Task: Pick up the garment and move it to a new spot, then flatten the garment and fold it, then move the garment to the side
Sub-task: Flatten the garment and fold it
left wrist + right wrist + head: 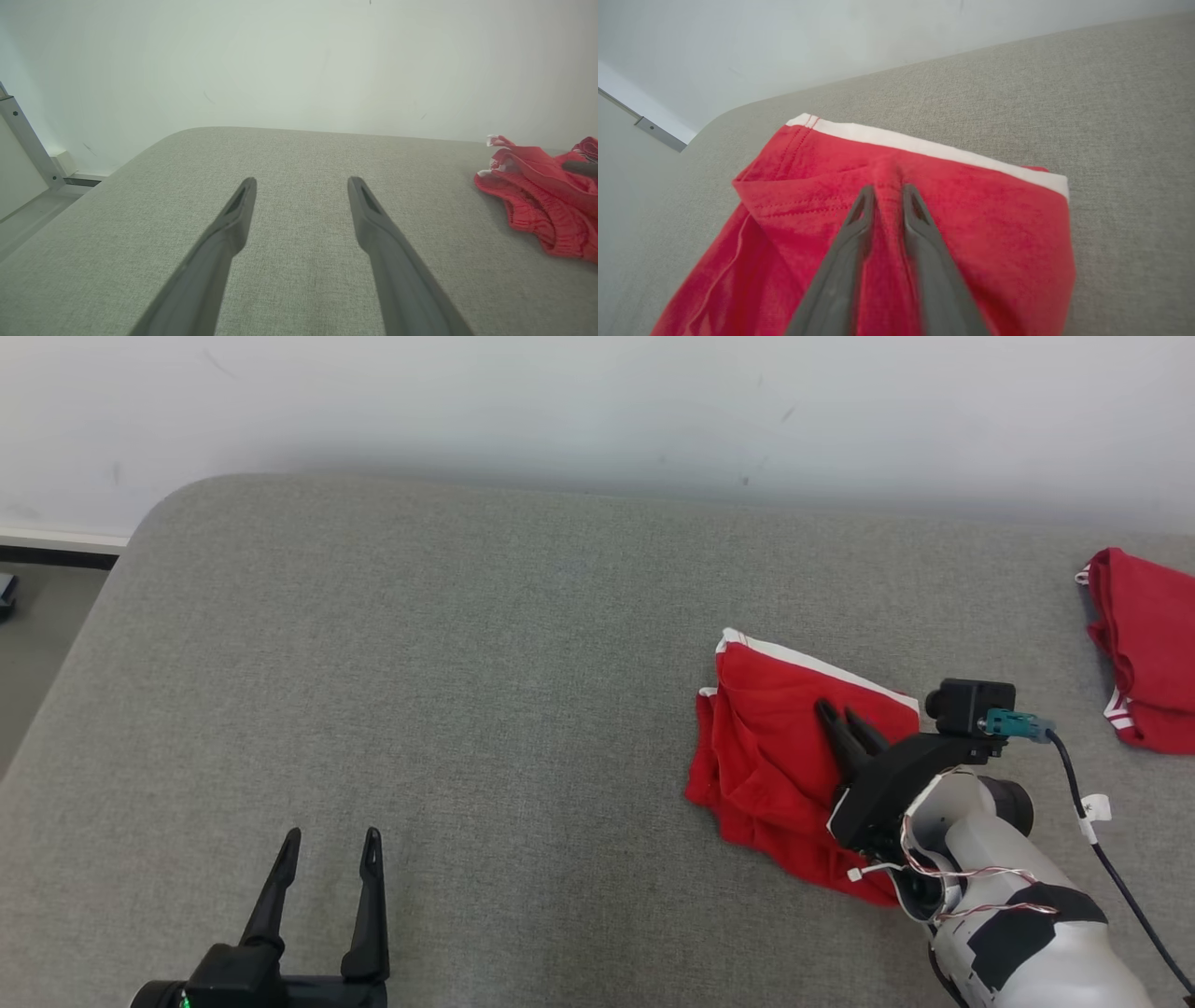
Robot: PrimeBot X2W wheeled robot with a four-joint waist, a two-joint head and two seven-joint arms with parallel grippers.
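The red garment (766, 747) lies folded on the grey cloth-covered desk (467, 663), in its right half, with a white band (812, 663) along the far edge. The right end effector (840, 712) is on top of it, and its two dark fingers stand close together. The right wrist view makes this clear: the fingers pinch a small raised ridge of the red cloth (971, 210) between their tips, just before the white band (924, 147).

The left end effector (333, 835) is at the lower left, well apart from the garment, with its fingers spread wide over bare grey cloth. Nothing is between them.

The head view also shows a second red cloth (1144, 653) at the far right edge of the desk, apart from the first. The left wrist view shows the garment (537, 200) from the side: several layers and a gathered elastic hem (537, 224) at its near edge.
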